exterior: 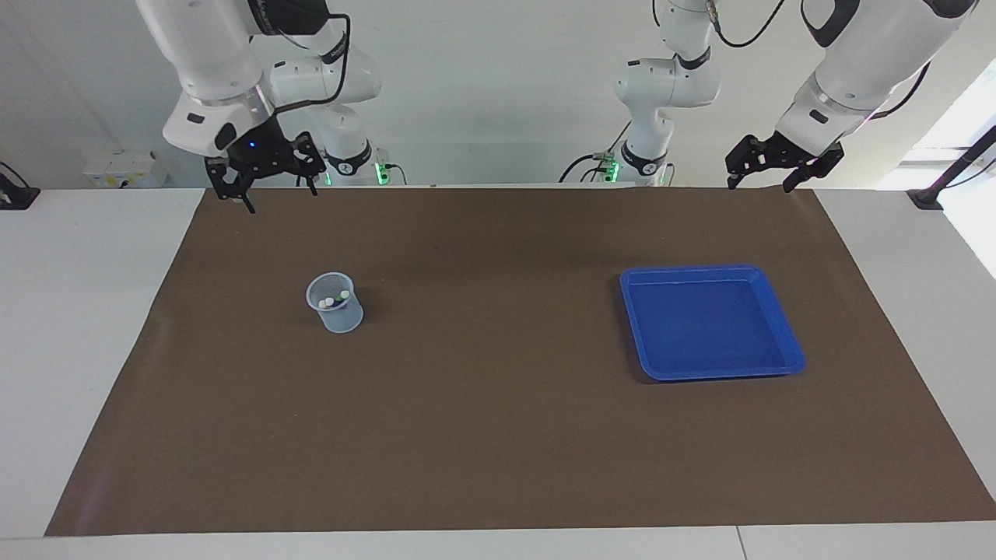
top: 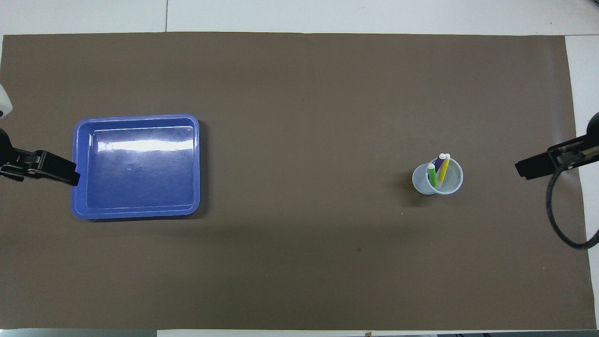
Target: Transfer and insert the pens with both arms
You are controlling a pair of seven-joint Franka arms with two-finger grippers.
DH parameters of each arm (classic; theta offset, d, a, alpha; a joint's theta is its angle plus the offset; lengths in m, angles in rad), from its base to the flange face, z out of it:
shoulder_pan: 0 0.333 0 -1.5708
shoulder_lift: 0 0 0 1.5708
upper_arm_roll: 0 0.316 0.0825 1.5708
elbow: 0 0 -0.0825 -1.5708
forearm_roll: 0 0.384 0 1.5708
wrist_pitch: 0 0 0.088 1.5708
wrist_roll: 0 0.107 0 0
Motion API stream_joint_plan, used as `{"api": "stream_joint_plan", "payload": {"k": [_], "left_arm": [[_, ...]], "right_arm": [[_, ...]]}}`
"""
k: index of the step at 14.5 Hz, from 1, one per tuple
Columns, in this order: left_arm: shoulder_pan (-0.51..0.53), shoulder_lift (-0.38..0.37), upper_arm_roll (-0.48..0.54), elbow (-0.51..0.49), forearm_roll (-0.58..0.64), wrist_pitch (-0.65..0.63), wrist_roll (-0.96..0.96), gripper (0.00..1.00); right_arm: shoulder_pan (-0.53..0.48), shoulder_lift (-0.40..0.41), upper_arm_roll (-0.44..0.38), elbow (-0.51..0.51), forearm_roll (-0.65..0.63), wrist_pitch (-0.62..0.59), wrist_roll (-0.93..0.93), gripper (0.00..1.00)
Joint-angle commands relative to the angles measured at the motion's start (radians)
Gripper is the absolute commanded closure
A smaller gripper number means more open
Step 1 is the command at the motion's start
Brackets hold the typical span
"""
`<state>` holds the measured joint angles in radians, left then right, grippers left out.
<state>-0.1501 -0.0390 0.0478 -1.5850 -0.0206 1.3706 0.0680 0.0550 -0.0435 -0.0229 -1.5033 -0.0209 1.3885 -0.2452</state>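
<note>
The three pens stand together in a small clear cup (top: pixel 437 178) on the brown mat (top: pixel 299 262), toward the right arm's end of the table. The green pen (top: pixel 431 174) is the shortest to see and leans at the side of the cup toward the middle of the table. The yellow pen (top: pixel 443 168) and the purple pen (top: pixel 439 162) lean close to each other, and their pale ends almost touch above the rim. In the facing view only the whitish ends show inside the cup (exterior: pixel 335 302).

No gripper touches the pens or the cup. The right gripper (exterior: pixel 264 175) hangs high in the air over the edge of the mat at the right arm's end, well apart from the cup, with its fingers spread and nothing between them. In the overhead view only its dark tip (top: pixel 538 166) shows at the border, with a black cable (top: pixel 554 220) looping below it.

The left gripper (exterior: pixel 778 165) is also raised, over the middle of the mat's edge at the left arm's end. Its fingers stand apart and hold nothing. It is well apart from the pens.

A blue tray (top: pixel 135 213) lies flat on the mat toward the left arm's end, with nothing in it. In the overhead view the left gripper's tip (top: pixel 51 168) appears just at the tray's edge, but the facing view shows it well above the tray (exterior: pixel 712 372).
</note>
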Motion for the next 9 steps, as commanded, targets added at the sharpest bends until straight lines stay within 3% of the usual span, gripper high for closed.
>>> {"api": "stream_joint_plan", "payload": {"k": [1, 5, 9], "left_arm": [[0.003, -0.027, -0.006, -0.041, 0.021, 0.039, 0.013, 0.00], [0.036, 0.017, -0.014, 0.031, 0.021, 0.033, -0.053, 0.00], [0.086, 0.016, -0.082, 0.023, 0.037, 0.048, -0.053, 0.00]], "right_arm": [[-0.057, 0.054, 0.008, 0.058, -0.002, -0.048, 0.013, 0.00], [-0.034, 0.001, 0.009, -0.018, -0.057, -0.022, 0.040, 0.00], [-0.024, -0.013, 0.003, -0.043, -0.057, -0.009, 0.090, 0.00]]}}
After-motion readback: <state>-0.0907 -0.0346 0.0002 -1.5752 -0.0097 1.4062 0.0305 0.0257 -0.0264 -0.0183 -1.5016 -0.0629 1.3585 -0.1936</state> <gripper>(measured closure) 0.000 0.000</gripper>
